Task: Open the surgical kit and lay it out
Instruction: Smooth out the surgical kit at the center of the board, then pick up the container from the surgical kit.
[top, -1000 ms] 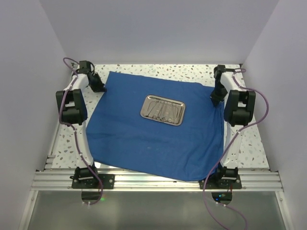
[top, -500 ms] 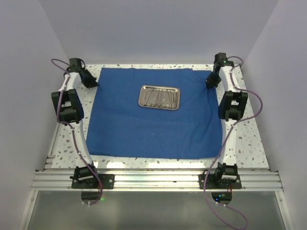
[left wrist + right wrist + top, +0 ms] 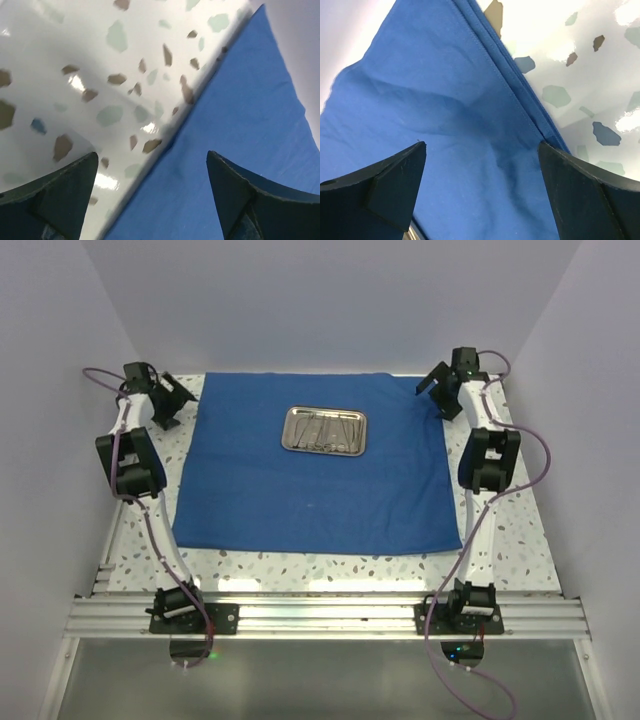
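the blue cloth (image 3: 310, 490) lies flat on the table (image 3: 330, 565) with the steel tray (image 3: 288, 430) of instruments (image 3: 325, 429) toward its far middle, so the left gripper (image 3: 178, 403) and right gripper (image 3: 433, 396) hang wide open, empty, by its far corners

There is one royal-blue cloth (image 3: 310, 500), one steel tray (image 3: 285, 430), one speckled table (image 3: 500, 530); slim silver instruments (image 3: 325, 430) too small to count; two grippers, left gripper (image 3: 175, 398) and right gripper (image 3: 436, 390)

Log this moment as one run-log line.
royal-blue cloth: flat on table | steel tray: on cloth, instruments inside | left gripper: open, empty, far-left corner | right gripper: open, empty, far-right corner
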Controlling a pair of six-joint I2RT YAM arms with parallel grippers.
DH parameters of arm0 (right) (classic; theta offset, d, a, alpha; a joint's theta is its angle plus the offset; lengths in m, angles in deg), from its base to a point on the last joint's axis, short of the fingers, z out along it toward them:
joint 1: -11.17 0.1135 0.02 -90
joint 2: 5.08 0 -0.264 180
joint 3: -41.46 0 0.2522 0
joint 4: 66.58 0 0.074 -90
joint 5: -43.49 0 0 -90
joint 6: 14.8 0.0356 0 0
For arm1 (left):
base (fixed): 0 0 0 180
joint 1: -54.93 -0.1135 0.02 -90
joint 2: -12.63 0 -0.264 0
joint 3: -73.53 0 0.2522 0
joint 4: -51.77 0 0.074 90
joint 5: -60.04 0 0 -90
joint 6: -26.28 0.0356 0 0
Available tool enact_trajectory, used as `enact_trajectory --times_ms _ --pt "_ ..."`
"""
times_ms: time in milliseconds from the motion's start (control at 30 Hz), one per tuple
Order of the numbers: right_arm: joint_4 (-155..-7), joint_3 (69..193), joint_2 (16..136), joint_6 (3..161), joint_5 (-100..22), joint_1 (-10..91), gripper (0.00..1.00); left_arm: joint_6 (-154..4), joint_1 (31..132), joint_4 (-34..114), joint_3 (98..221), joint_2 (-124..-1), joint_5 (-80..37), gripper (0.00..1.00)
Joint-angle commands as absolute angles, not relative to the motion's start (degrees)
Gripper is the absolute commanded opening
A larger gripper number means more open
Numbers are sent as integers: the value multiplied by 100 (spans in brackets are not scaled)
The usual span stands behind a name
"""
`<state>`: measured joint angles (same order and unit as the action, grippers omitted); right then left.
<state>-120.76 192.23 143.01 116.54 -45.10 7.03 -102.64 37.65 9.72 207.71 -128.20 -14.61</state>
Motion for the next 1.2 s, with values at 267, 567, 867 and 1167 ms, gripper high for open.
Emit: enact_trajectory --times_ms 267,567,867,1167 --pt "-10609 16115 11973 11730 -3587 1072 98 -10046 4603 1587 19961 -11445 -1344 71" --pt "-11101 16910 12367 11431 -3570 2163 76 -10019 5755 1824 19926 -12033 -931 53" --pt "-12032 18124 13281 11335 -3947 2295 38 -9914 6239 1718 20111 -12465 -755 42" --pt "-12525 18231 13484 10957 -4255 2418 35 -9721 6460 1508 20251 -12641 -825 41"
